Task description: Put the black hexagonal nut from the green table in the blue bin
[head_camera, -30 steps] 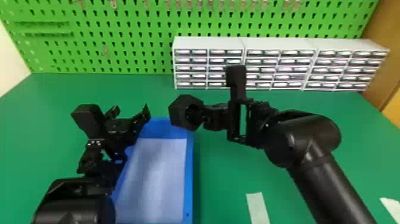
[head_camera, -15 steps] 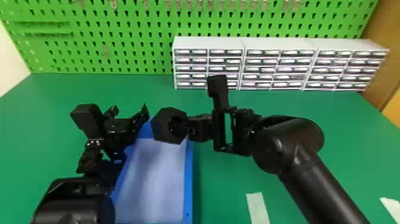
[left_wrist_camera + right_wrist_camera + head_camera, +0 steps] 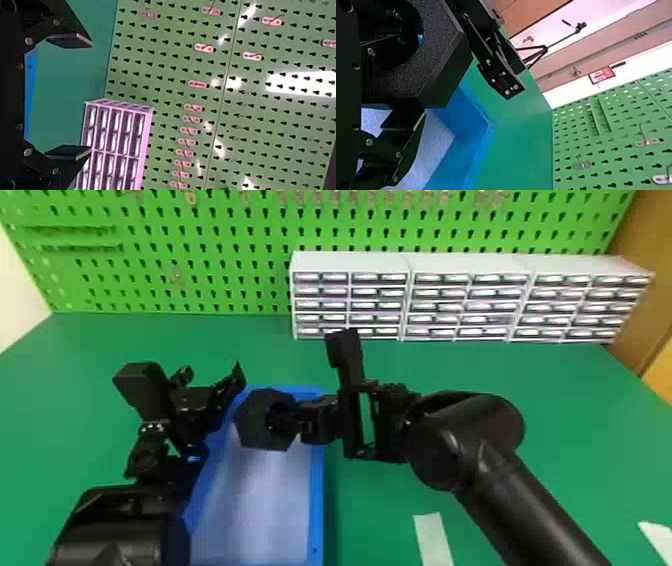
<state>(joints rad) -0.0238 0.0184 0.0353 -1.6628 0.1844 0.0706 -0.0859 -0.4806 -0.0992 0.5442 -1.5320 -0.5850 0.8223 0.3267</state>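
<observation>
Swinging leftward in the head view, our right end effector (image 3: 292, 419) has carried the black hexagonal nut (image 3: 256, 430) from the far right corner of the blue bin (image 3: 317, 500) to over its far end, so we judge that little beyond lowering and letting go remains. The nut's holed face points toward the bin's right side, back at the arm carrying it, and the hole's axis seems to run across the bin's width; the outline is too even for us to name a clear long axis. In the left wrist view, our left end effector (image 3: 90, 97), idle by the bin's left side, is spread apart with nothing between its fingers. In the right wrist view, our right one is grasping the nut's wall, one finger outside and the other apparently in the hole; we cannot tell how high above the bin's floor it hangs.
</observation>
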